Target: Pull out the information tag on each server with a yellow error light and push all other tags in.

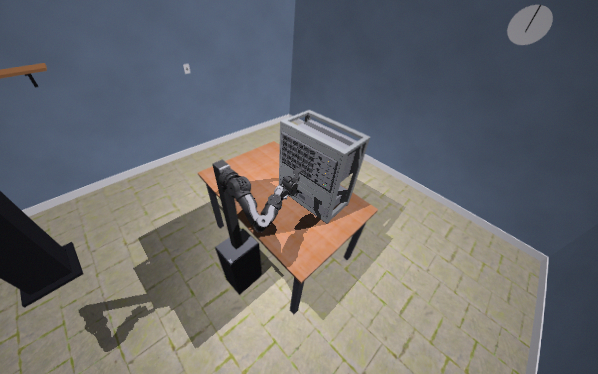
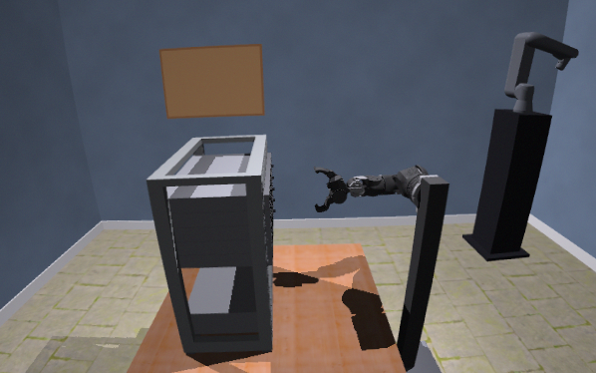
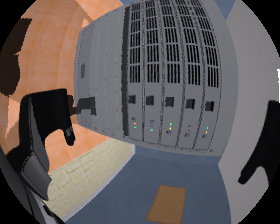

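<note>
You are lining the gripper [image 2: 327, 190] up with the front of the rack [image 2: 162, 176], which is standing on the orange table [image 2: 316, 319] at the centre left of the side view; the fingers are spread wide with nothing between them, well short of the server faces. In the wrist view the servers [image 3: 169, 90] are filling the upper middle of the frame, and a row of small lights [image 3: 171, 125] is showing low on them, some yellowish, some green, too small to sort with confidence. Settle which servers are showing yellow before you are closing in. Come in square to the face, go slowly, and keep clear of the locate buttons, since the unfastened rack would likely shift under any push
</note>
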Controlling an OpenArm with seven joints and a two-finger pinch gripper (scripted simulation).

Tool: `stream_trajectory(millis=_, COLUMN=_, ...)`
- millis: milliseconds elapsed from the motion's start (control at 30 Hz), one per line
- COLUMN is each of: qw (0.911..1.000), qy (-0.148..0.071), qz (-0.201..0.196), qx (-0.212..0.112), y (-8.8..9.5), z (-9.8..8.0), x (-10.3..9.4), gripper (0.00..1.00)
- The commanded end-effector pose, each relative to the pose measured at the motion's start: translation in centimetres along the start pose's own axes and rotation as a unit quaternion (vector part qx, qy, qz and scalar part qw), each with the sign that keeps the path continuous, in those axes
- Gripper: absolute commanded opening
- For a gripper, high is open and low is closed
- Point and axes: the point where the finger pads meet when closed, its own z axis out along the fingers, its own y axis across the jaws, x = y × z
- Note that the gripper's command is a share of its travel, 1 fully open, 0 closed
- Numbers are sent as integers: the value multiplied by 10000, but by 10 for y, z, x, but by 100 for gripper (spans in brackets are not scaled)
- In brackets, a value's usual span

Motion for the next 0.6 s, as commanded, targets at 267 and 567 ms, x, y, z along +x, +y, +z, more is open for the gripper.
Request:
stream_trajectory(millis=267, qw=9999, qy=-35, qz=-28, qx=-157, y=8, z=-2, x=-3, gripper=100)
stream_trajectory(millis=567, qw=9999, qy=-35, qz=-28, qx=-157, y=8, z=-2, x=-3, gripper=100)
